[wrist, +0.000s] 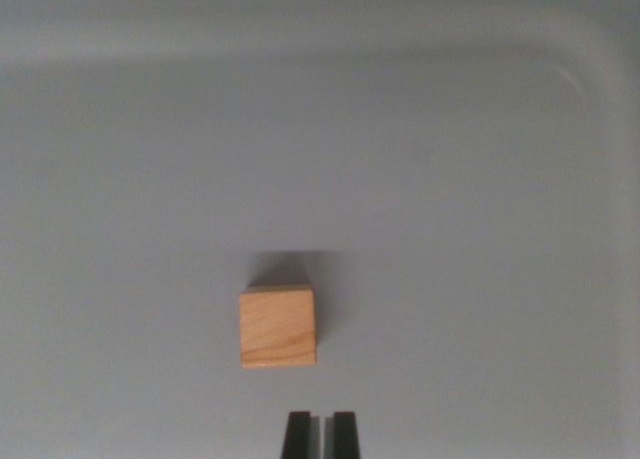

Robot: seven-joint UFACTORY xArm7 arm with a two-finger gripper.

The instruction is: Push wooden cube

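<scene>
Wooden cube flat on the grey tray floor, well short of the raised rim. Just below the cube, apart from it — gripper, black fingers nearly together, a thin pale gap between.

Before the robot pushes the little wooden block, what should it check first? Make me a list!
1. Wooden cube in view, sitting flat on the grey tray: ok.
2. Gripper lined up with the cube: roughly, it sits just toward the wrist view's right of the cube's centre: ok.
3. Jaws nearly together, only a thin gap between them, good for pushing: ok.
4. Gap between the jaws and the cube, no contact yet: ok.
5. Bare tray beyond the cube, before the raised rim at the top: ok.
6. Jaw height above the tray floor: cannot tell.
</scene>
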